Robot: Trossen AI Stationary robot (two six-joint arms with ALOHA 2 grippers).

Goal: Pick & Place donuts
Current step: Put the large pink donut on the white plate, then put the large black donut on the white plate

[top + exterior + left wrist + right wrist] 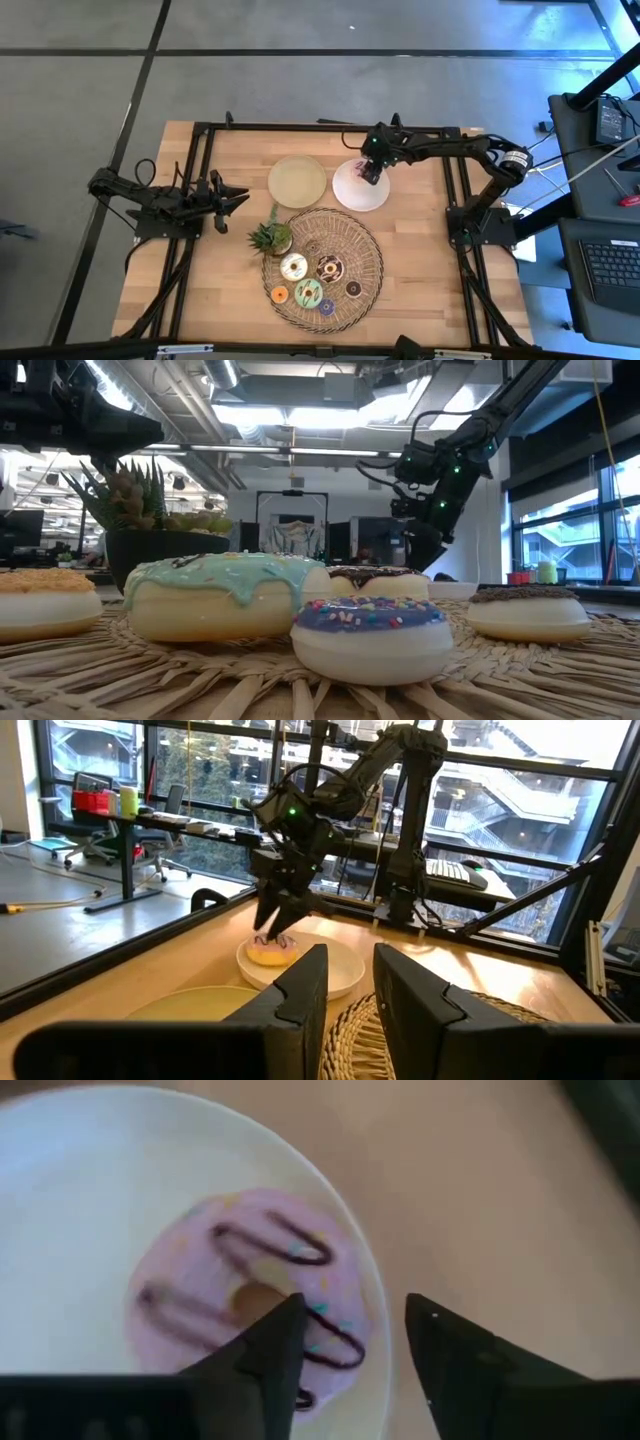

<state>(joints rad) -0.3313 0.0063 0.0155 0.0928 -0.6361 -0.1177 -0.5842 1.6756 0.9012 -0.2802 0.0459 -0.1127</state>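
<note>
A pink donut point(200, 1300) with dark icing lines lies flat on a white plate point(348, 192) at the table's far side; it also shows in the left wrist view point(272, 952). My right gripper point(350, 1305) stands open right over it, slanting down, one finger over the donut's hole and one past its outer rim. Several more donuts, among them a white one point(294, 266), a brown one point(329, 268) and a green one point(307, 293), lie on a round woven mat point(350, 235). My left gripper point(240, 197) waits at the table's left, open, with nothing between its fingers. My right gripper stands with its open fingers point(270, 1340) astride one side of the pink donut's ring point(330, 1330), coming from above at a slant. Whether a fingertip touches the donut, I cannot tell. The donut rests flat on the white plate.
A pale yellow plate point(297, 180) sits left of the white one. A small spiky potted plant point(270, 238) stands at the mat's left edge. A black frame point(300, 127) runs round the table's edge. Bare wood lies on the right side point(415, 250).
</note>
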